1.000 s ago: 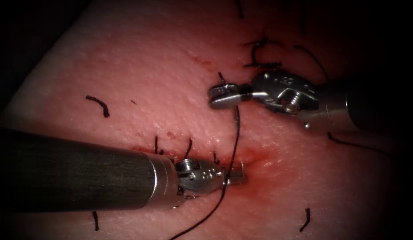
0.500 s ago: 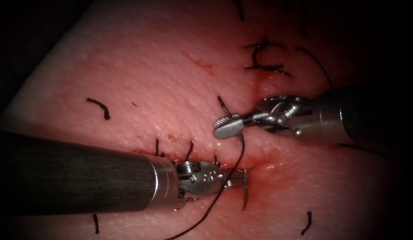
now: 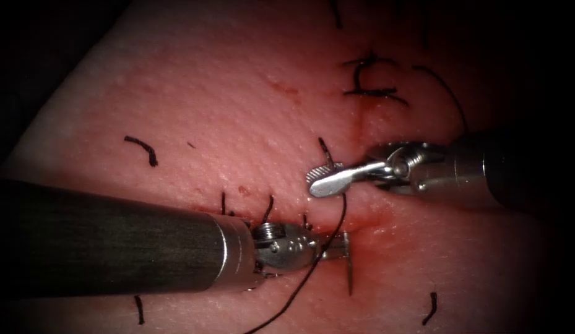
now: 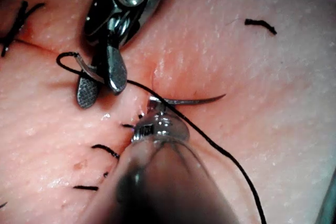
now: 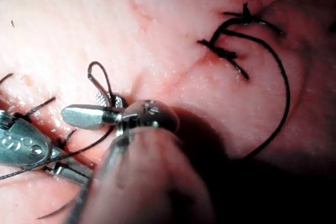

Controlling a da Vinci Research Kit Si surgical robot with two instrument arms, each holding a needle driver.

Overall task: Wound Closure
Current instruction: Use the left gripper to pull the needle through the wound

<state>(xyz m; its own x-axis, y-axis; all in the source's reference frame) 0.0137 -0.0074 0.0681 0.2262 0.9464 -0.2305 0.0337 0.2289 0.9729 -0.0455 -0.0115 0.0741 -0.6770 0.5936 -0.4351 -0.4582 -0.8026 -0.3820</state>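
My left tool (image 3: pixel 340 247) comes in from the left, its jaws shut on the curved needle (image 3: pixel 348 272) near one end. The needle lies free above the tissue (image 3: pixel 207 111), pointing down over red fluid beside the cut (image 3: pixel 369 218). In the left wrist view, my left tool (image 4: pixel 155 106) holds the needle (image 4: pixel 199 99) the same way. My right tool (image 3: pixel 312 181) hovers just above and to the right, jaws apart. Black thread (image 3: pixel 324 247) runs between those open jaws and down past the left tool. The left wrist view also shows the right tool (image 4: pixel 100 94) with jaws spread and thread (image 4: pixel 220 150) trailing away.
A tied stitch (image 3: pixel 367 77) sits at the upper right, and several short stitches (image 3: pixel 265 209) cross the cut near the left tool. Cut ends of thread (image 3: pixel 142 148) (image 3: pixel 429 306) lie loose on the tissue. The tissue's edge falls off to dark at the left.
My right tool has come down toward the left tool, and its jaws, shut on the thread before, have parted. More of the needle now shows below the left jaws.
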